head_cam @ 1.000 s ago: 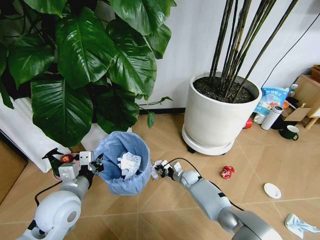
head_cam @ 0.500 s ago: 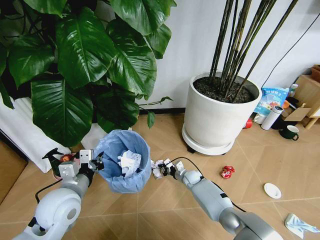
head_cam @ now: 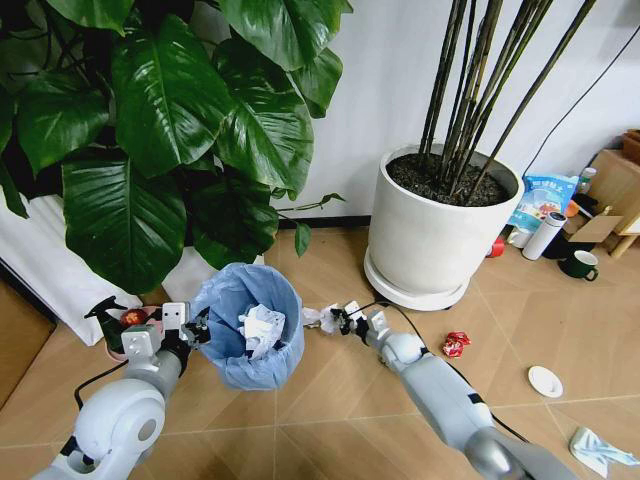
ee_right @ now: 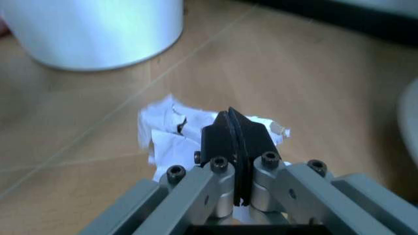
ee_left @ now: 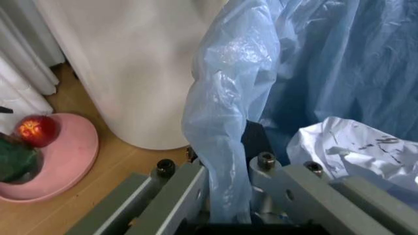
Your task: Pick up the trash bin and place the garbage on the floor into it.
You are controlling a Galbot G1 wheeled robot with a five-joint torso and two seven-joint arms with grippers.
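The trash bin (head_cam: 248, 338) stands upright with its open mouth facing up, lined with a blue bag (ee_left: 222, 127) and holding crumpled white paper (head_cam: 259, 327). It is above the tan herringbone floor (head_cam: 330, 400), between a leafy plant (head_cam: 170, 130) and a big white planter (head_cam: 435, 245). The left gripper (head_cam: 193, 328), arm reaching forward, pinches the bin's rim through the bag, while the right gripper (head_cam: 335, 320), arm stretched towards the bin, is clamped on a white paper scrap (ee_right: 173, 142) just beside the rim.
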